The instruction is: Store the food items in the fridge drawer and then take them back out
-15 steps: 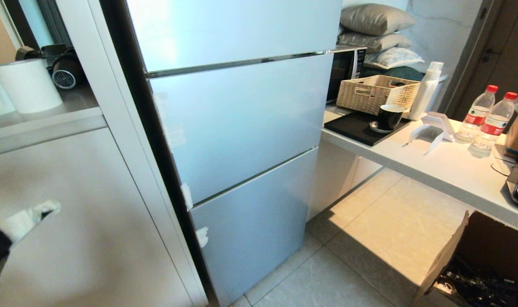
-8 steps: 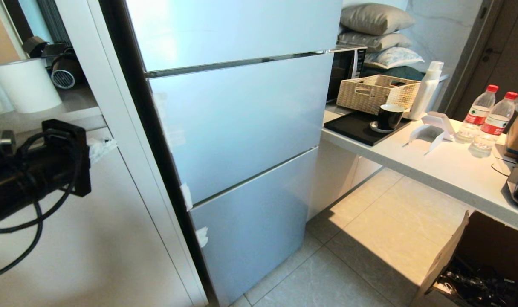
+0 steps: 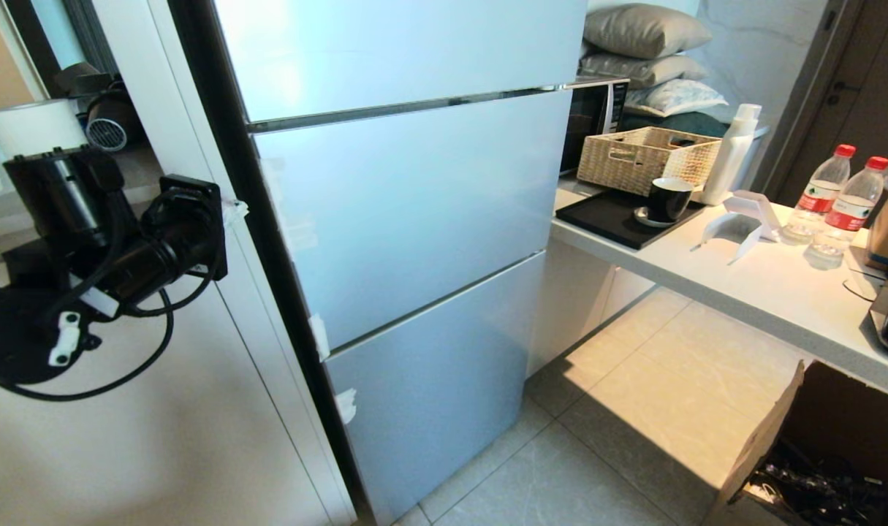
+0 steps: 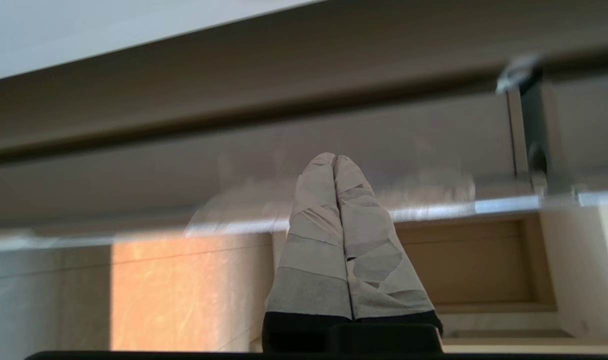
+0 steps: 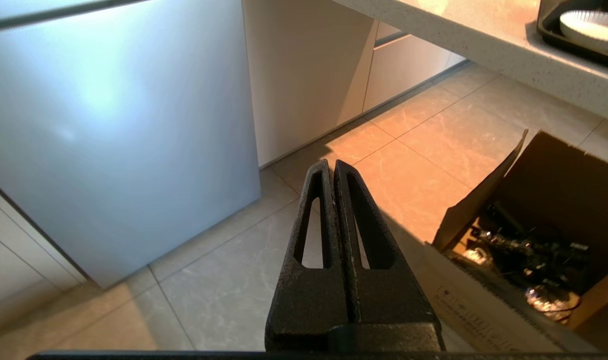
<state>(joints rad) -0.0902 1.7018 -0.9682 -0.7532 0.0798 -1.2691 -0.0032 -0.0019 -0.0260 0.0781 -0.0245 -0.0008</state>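
Bright daylight, glare on the fridge front (image 3: 414,212), sunlit floor (image 3: 655,409), left wrist view motion-blurred

Pale blue glossy fridge panels (image 3: 407,204); beige woven basket (image 3: 644,159); red-capped bottles (image 3: 824,191); black tray (image 3: 612,217).

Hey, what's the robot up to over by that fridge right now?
The left pincer, its taped fingers pressed together, is raised at the left edge of the pale blue glossy fridge, level with the middle panel. All the fridge fronts are closed and no food is in sight. The right pincer is shut and empty, pointing nearly level out over the tiled floor beside an open brown cardboard box. Nothing has been stored yet.
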